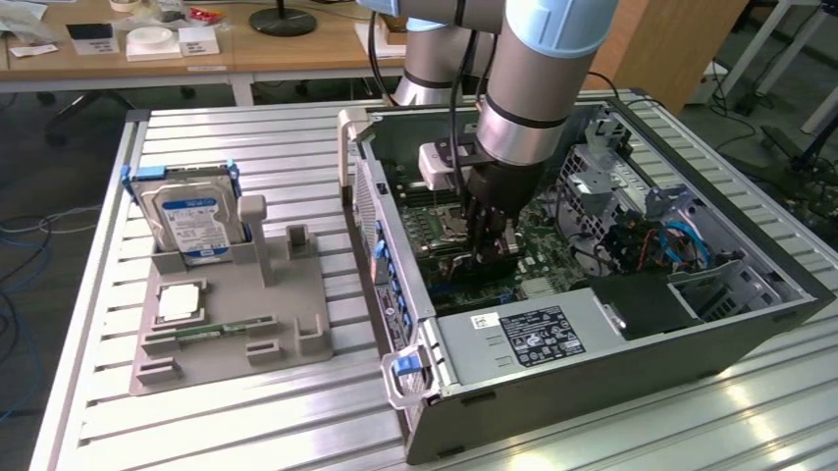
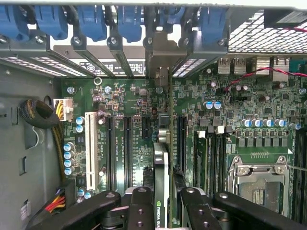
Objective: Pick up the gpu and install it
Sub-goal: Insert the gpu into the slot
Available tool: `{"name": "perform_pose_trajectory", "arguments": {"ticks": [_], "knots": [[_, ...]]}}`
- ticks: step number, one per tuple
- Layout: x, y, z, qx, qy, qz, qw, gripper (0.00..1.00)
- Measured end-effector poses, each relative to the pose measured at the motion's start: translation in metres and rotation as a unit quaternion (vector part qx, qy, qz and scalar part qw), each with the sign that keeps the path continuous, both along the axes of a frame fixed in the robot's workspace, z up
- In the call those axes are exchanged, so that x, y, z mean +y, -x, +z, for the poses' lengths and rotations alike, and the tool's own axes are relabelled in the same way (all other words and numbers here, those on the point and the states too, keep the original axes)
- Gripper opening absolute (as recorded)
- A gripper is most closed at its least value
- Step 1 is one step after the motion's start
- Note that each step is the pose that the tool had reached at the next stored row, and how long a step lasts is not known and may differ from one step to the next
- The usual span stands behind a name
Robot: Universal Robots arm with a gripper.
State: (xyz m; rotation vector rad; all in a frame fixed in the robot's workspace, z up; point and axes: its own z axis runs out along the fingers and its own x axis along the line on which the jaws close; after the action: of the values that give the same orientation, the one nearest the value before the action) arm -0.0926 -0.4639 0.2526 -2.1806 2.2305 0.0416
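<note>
The gpu (image 2: 162, 158) shows edge-on in the wrist view as a thin dark card standing upright over the green motherboard (image 2: 230, 110). Its pale metal bracket (image 2: 160, 67) reaches the case's rear slot openings. My gripper (image 2: 165, 194) is shut on the card, with one black finger (image 2: 140, 206) on each side of it. The card sits in line with a black expansion slot between the other long slots (image 2: 127, 148). In the exterior view my gripper (image 1: 485, 245) is lowered deep inside the open computer case (image 1: 733, 314), just above the board.
Blue slot clips (image 2: 96, 21) line the case's rear wall. A CPU socket (image 2: 259, 184) and the power supply (image 1: 537, 339) lie close by. At the exterior view's left, a grey fixture (image 1: 230, 324) holds a blue-labelled hard drive (image 1: 196, 221), a memory stick (image 1: 216, 330) and a chip (image 1: 180, 302).
</note>
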Motion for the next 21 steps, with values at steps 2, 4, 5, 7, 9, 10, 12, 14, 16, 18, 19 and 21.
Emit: {"name": "perform_pose_trajectory", "arguments": {"ticks": [2,4,5,7,9,10,12,14,16,18,19,21], "knots": [[0.0,0.0002,0.0,-0.0001,0.0,0.0,1.0,0.26],[0.0001,0.0012,-0.0002,-0.0002,-0.0002,0.0,1.0,0.26],[0.0001,0.0018,-0.0002,-0.0003,-0.0002,0.0,1.0,0.26],[0.0,0.0024,-0.0001,-0.0002,-0.0001,0.0,1.0,0.26],[0.0,0.0026,-0.0002,-0.0002,0.0,0.0,1.0,0.26],[-0.0001,0.0027,-0.0005,-0.0001,0.0002,0.0,1.0,0.26],[-0.0001,0.0027,-0.0005,-0.0001,0.0002,0.0,1.0,0.26],[0.0,0.0027,-0.0007,-0.0001,0.0,0.0,1.0,0.26],[0.0,0.0027,-0.0007,-0.0002,0.0,0.0,1.0,0.26],[0.0001,0.003,-0.0012,-0.0001,-0.0007,0.0,1.0,0.26],[0.0001,0.003,-0.0011,-0.0003,-0.0005,0.0,1.0,0.27],[0.0001,0.0027,-0.0009,-0.0003,-0.0002,0.0,1.0,0.39]]}}
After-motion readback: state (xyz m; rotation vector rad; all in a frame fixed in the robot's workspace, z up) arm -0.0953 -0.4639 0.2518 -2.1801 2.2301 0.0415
